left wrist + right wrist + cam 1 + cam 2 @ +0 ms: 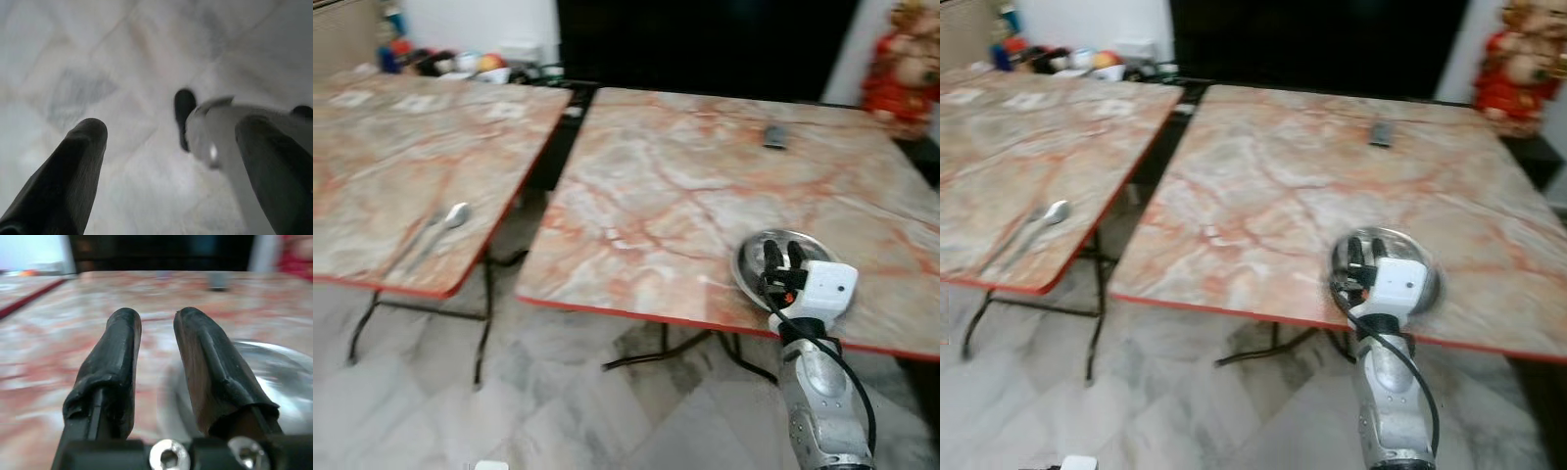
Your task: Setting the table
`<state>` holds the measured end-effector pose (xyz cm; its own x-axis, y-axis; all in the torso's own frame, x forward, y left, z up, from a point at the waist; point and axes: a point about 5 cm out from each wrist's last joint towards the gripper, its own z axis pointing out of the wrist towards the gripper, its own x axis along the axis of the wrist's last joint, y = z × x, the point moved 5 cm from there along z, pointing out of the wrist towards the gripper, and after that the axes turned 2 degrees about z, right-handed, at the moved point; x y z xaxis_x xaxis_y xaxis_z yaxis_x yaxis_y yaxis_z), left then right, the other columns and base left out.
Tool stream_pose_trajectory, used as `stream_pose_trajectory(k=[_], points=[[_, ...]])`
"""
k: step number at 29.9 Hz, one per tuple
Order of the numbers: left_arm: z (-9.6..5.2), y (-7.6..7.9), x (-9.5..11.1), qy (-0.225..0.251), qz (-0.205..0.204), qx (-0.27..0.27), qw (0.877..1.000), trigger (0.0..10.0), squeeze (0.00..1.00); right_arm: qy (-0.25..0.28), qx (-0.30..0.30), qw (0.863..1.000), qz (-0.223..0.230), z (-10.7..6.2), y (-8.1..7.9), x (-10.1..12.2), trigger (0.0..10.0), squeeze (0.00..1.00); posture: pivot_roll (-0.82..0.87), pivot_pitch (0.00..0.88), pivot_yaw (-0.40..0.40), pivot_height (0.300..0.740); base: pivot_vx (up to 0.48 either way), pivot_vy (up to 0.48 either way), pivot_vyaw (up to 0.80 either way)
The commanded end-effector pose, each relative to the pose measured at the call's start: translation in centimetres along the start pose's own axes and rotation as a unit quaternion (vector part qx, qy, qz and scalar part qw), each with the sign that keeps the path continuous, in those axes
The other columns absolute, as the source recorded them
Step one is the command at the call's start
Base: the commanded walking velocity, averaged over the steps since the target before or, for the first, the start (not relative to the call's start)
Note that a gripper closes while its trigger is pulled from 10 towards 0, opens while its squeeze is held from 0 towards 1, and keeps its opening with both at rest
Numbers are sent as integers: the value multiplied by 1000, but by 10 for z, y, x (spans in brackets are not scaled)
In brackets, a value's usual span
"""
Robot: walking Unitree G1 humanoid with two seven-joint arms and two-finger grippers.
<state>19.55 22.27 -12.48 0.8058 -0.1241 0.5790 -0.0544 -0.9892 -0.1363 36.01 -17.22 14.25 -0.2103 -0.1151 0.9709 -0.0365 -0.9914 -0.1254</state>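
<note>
You've got two marble-pattern folding tables with red edging side by side on a pale tiled floor, a large black TV screen behind them and a red figurine off at the far right corner. The right-hand table has a shiny metal plate sitting close to its near edge, and a small dark thing that looks like a remote lies well apart near the far side. The left-hand table has a spoon lying near its front edge, plus some clutter way at the back. Your right gripper is reaching up over the near rim of the plate, arm rising from below the table edge with the white wrist housing just short of it. In the right wrist view the two black fingers stand a little apart with nothing between them, so it's open and empty, hovering at the plate's rim. My guess is the plate is placed, or you're about to nudge it. Next up is probably the spoon, which means turning left and getting a low, flat pinch on it. The left gripper hangs down toward the floor, fingers spread, one of the robot's legs showing between them.
</note>
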Motion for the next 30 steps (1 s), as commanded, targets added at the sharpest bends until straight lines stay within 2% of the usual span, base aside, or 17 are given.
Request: stream_pose_trajectory(k=[1, 30], points=[[-2, -2, -12, -20, -4, 3, 1000, 10000, 0, 3, 12, 1000, 0, 2, -8, 3, 10000, 0, 18, 90, -25, 740, 0, 480, 475], [-2, 2, -14, -21, -11, 0, 1000, 10000, 0, -9, -11, 999, 40, 7, -10, -2, 10000, 0, 15, 116, -32, 740, 0, 480, 0]])
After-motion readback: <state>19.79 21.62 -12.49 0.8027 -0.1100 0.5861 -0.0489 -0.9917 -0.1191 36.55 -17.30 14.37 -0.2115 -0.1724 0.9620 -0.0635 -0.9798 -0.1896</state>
